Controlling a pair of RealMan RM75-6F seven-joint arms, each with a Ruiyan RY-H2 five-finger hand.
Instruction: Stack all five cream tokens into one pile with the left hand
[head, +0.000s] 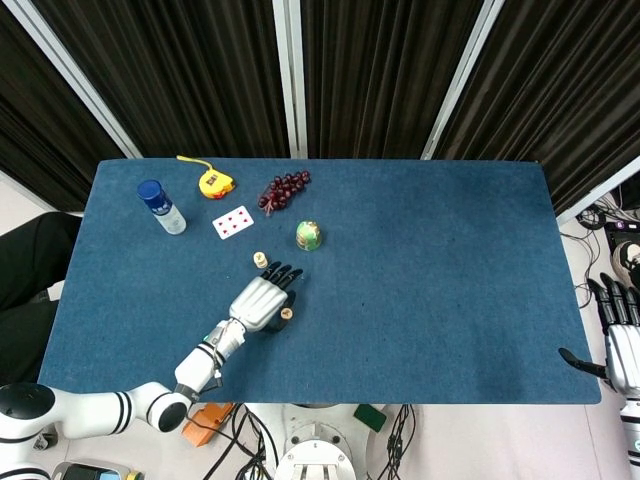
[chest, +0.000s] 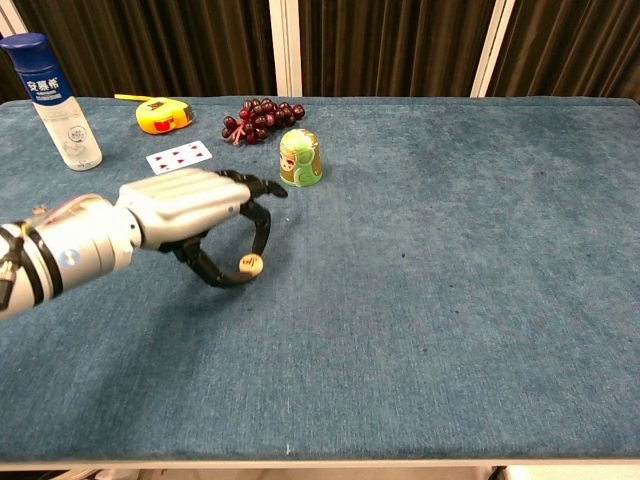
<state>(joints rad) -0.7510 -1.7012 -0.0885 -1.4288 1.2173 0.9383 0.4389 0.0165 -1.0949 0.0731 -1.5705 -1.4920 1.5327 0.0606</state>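
Dark pleated curtains hang behind a blue cloth-covered surface. In the head view, the left hand reaches in from the near left edge, its dark fingers curled downward. It pinches a cream token at its right side, between thumb and a finger. A small pile of cream tokens stands just beyond the fingertips, apart from them. Farther back lie a playing card, a green painted doll, a bunch of dark grapes, a yellow tape measure and a blue-capped bottle. The right hand hangs off the far right edge of the surface, fingers spread and holding nothing.

In the chest view, the same curtains close off the back. The left hand comes in from the left, and the cream token sits clamped between its thumb and a bent finger, seemingly lifted slightly clear of the cloth. The pile is hidden behind the hand here. The doll stands upright just past the fingertips, with the card, grapes, tape measure and bottle along the back left. The right hand does not show in this view.
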